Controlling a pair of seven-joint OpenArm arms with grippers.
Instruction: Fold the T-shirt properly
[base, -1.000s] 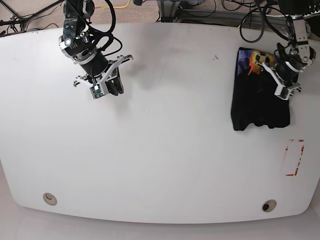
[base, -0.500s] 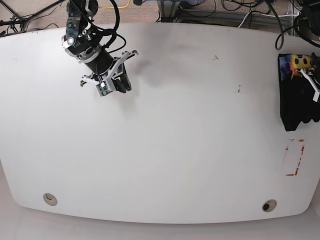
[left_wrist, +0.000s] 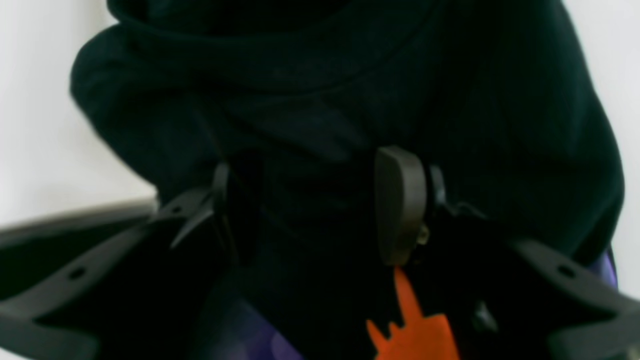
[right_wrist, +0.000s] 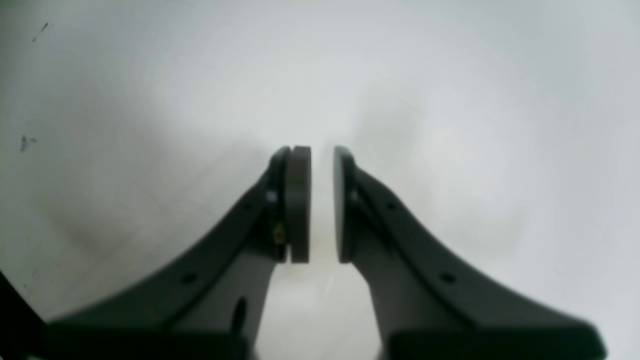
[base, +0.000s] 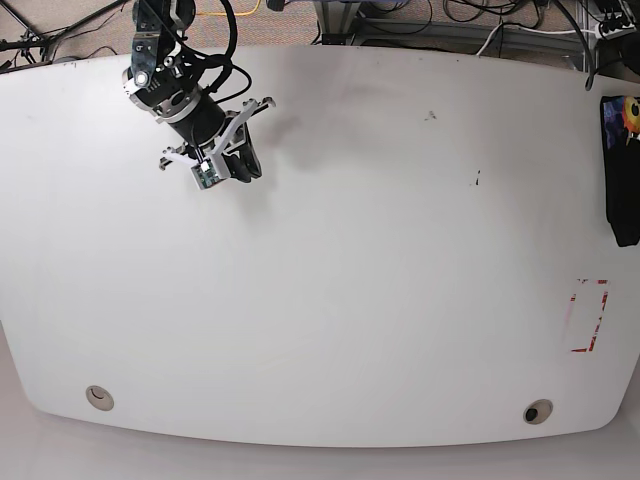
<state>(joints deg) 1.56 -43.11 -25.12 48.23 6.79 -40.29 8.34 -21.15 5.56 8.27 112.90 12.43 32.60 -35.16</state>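
Between left claw (left_wrist: 310, 205) pads: soft black T-shirt (left_wrist: 350, 100) bunched, pinched; right claw (right_wrist: 316, 205) nearly pressed together.

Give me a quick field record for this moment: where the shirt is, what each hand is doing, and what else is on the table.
shirt: black T-shirt, bunched, at the table's far edge on the base view's right, partly out of frame
print: orange shape on purple, at the bottom of the left wrist view
left hand: fingers either side of a thick bunch of the shirt; contact unclear
right hand: almost closed, empty, above bare table
other: red-outlined rectangle near the right edge
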